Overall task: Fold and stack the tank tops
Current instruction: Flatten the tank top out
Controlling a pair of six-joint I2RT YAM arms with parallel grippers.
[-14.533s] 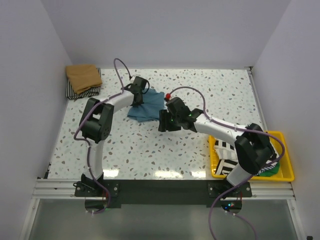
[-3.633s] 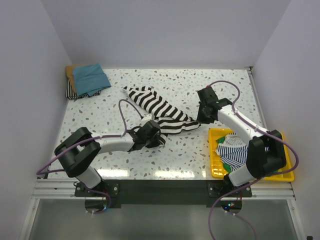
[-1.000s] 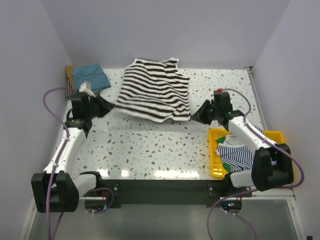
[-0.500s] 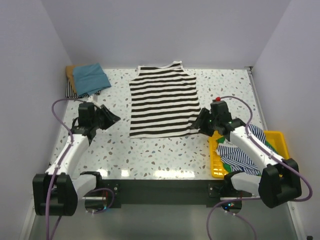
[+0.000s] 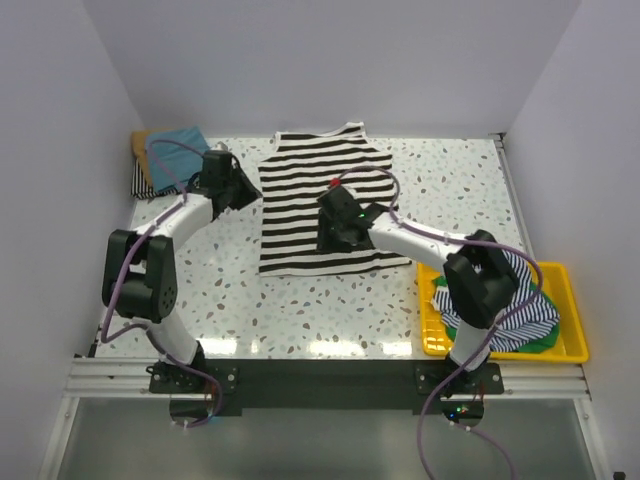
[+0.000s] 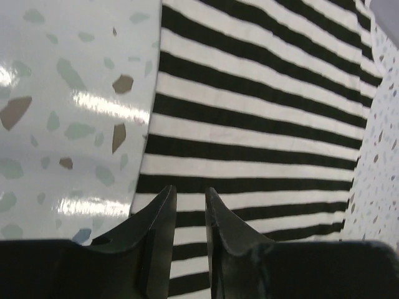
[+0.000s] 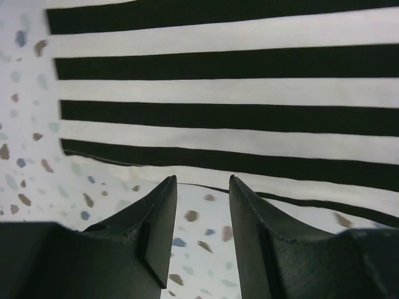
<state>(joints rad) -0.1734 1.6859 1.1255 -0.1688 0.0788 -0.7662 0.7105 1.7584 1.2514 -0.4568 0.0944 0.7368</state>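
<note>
Striped tank top [image 5: 325, 205] flat; yellow tray [image 5: 576, 335] w/ striped tops [image 5: 500, 312], green top [image 5: 538, 344]. Left jaws, right jaws apart, empty.

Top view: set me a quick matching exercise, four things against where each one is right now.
Things:
1. striped top
2. teal top
3. tray
4. left gripper

Places:
A. far-left corner
B. near right
C. spread flat, centre
D. at the striped top's left edge

Pairs: 1-C, 2-A, 3-B, 4-D
</note>
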